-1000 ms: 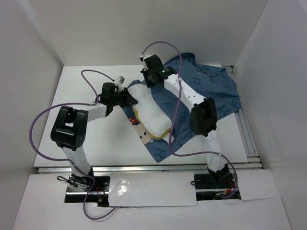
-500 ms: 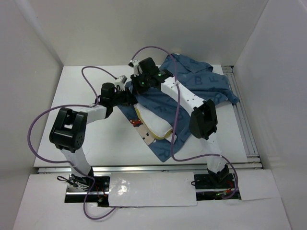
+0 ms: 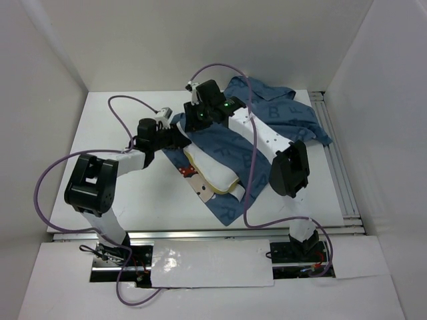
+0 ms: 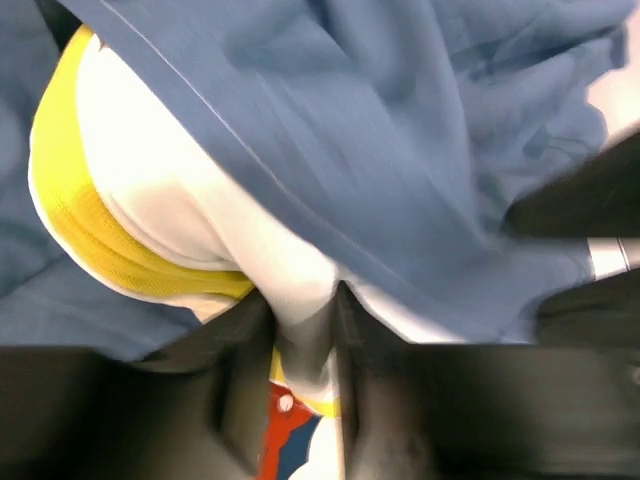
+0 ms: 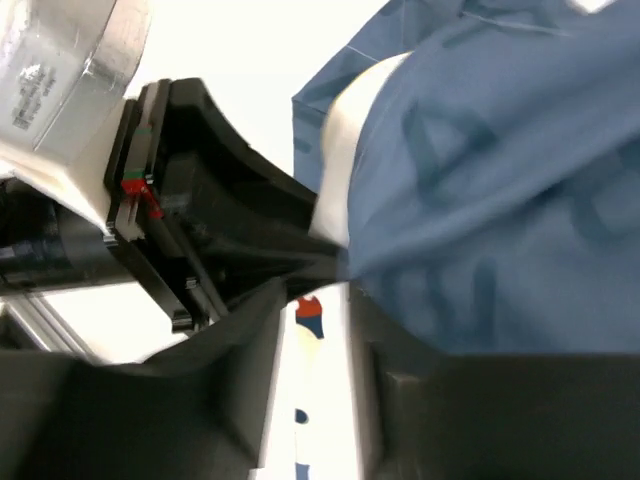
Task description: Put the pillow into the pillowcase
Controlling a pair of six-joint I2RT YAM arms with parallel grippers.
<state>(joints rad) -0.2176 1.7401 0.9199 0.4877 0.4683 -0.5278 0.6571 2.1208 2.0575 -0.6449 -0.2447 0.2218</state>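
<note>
The white pillow (image 3: pixel 212 172) with its yellow edge lies mid-table, its top half under the blue pillowcase (image 3: pixel 280 115). My left gripper (image 3: pixel 179 137) is opening at the pillow's upper left corner. In the left wrist view the jaws (image 4: pixel 305 315) are parted around white pillow fabric (image 4: pixel 180 190), with blue pillowcase (image 4: pixel 420 130) draped above. My right gripper (image 3: pixel 193 122) sits just behind the left one, opening at the pillowcase's open edge. In the right wrist view its gripper (image 5: pixel 315 305) is opening in front of the pale printed inner side of the case, and blue pillowcase cloth (image 5: pixel 500 200) hangs to the right.
The lower layer of the pillowcase spreads under the pillow to the front (image 3: pixel 223 208). White walls enclose the table on the left, back and right. A metal rail (image 3: pixel 340 187) runs along the right edge. The left gripper's black body (image 5: pixel 220 200) shows at the left of the right wrist view.
My right gripper has pulled the pillowcase's top layer leftward over the pillow, which now shows much less white. The left gripper has begun to open at the corner.
</note>
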